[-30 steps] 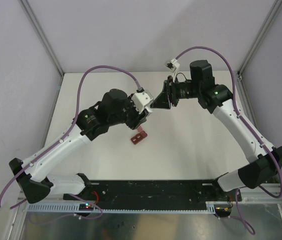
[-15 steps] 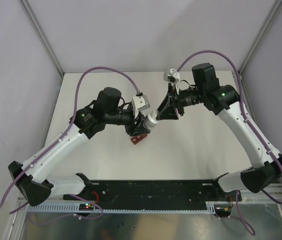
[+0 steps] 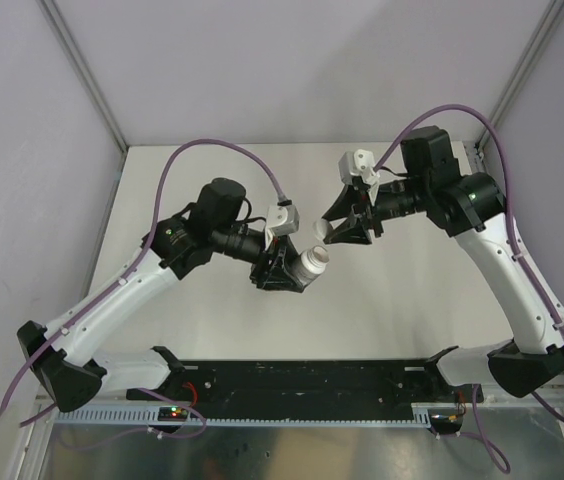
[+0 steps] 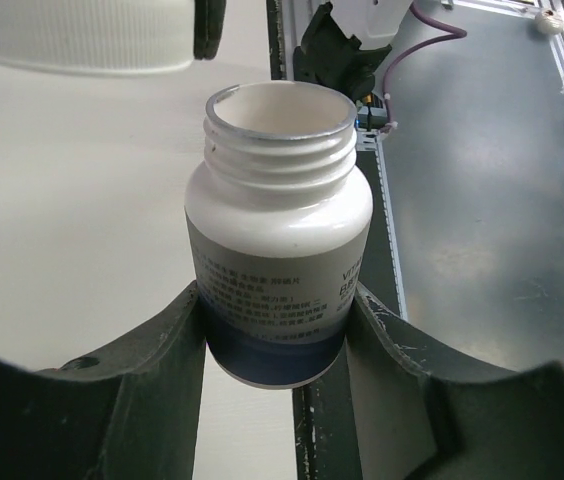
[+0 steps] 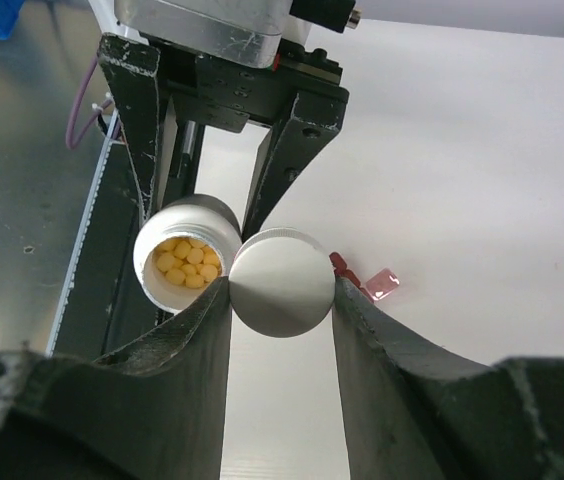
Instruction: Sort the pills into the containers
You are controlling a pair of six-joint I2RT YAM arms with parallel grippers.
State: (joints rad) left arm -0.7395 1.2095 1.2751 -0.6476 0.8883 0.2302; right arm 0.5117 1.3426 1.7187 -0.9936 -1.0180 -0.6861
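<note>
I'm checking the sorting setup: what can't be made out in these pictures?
Pill box: under the left gripper in the top view; mostly behind the cap in the right wrist view.
Pills: hidden inside the bottle in the left wrist view.
Label: print too small, left wrist view.

You have one thing with writing to check: the small round white plastic bottle (image 4: 277, 260) with the open threaded mouth, seen close in the left wrist view. A printed label (image 4: 262, 300) wraps its lower body, pale grey above and dark blue along the bottom band. At the label's right edge you can make out the capital letters "VIT" (the word runs on around the curve and out of sight). The rest is several lines of tiny, dense print, seemingly Chinese characters, too small for you to read. In the top and right wrist views the bottle's print cannot be read.
</note>
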